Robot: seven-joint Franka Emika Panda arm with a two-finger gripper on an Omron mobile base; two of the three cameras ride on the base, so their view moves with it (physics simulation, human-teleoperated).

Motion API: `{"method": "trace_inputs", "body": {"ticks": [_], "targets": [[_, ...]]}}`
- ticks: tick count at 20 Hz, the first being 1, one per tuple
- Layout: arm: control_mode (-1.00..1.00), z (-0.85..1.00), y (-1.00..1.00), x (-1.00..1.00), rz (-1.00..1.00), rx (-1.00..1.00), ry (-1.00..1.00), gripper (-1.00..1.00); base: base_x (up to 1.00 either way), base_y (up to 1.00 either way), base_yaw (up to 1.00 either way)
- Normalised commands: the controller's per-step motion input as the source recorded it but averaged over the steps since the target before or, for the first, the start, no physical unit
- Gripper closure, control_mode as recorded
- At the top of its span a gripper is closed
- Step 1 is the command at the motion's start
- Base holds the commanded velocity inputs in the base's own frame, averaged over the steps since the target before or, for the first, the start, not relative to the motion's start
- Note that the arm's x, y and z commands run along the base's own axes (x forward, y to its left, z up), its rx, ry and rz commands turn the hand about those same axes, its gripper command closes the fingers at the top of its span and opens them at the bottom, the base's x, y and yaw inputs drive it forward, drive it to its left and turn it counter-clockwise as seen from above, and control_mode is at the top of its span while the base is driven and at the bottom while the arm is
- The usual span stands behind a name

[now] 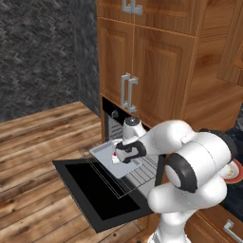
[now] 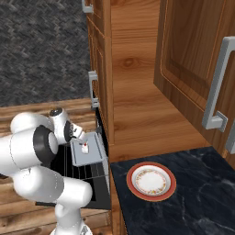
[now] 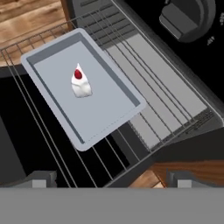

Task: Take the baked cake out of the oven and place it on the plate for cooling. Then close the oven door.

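1. Robot arm bulks closest to the base cams; it bends fwd & down over the open oven, w/ the gripper above the pulled-out rack.
2. Oven door lies dropped flat, a big black panel jutting toward the wood floor. Judgement: it walls off low approach, so the arm has to work from above, not from the front.
3. Cabinet doors stand right over the oven mouth. Judgement: headroom there is tight; lift should come out toward the door side before rising.
4. Dark counter sits to the oven's right, w/ open surface around the plate. Plate is bare, well apart from the tray.
5. Tray rests on the rack, raised rim all round. Judgement: fingers must drop inside the rim w/o clipping it.
6. Cake sits upright near the middle of the tray, untouched, up & left of gripper centre in the hand view.
7. Claw: jaws spread wide, nothing between them.
8. Step, as judged: reach/align phase of the cake pickup. Next needs shifting over the cake, descending, closing gently on a small soft wedge.
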Motion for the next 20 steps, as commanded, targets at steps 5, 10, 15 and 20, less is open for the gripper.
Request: {"method": "trace_inputs", "body": {"ticks": [5, 10, 15, 20], "targets": [[-1.00, -0.14, 0.00, 0.17, 0.00, 0.00, -0.04, -1.00, 0.00, 0.00, 0.00], [-1.00, -0.03, 0.00, 0.22, 0.00, 0.00, 0.00, -1.00, 0.00, 0.00, 0.00], [-1.00, -0.04, 0.01, 0.23, 0.00, 0.00, 0.00, -1.00, 0.00, 0.00, 0.00], [-1.00, -0.12, 0.09, 0.23, 0.00, 0.00, 0.00, -1.00, 0.00, 0.00, 0.00]]}}
